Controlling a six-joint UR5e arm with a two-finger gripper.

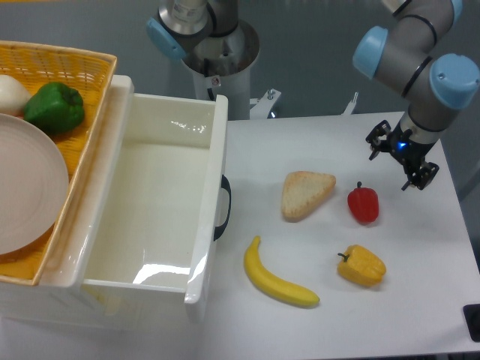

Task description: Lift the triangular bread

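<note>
The triangular bread [306,193] lies flat on the white table, light tan with a browner crust, its point toward the right. My gripper [396,161] hangs above the table's right side, up and to the right of the bread and just above the red pepper [363,203]. Its two fingers stand apart with nothing between them, so it is open.
A yellow banana [278,281] and a yellow pepper [361,266] lie in front of the bread. A large white bin [212,172] with a black handle stands to the left. Beyond it a yellow basket [82,142] holds a plate, a green pepper [54,107] and a white object.
</note>
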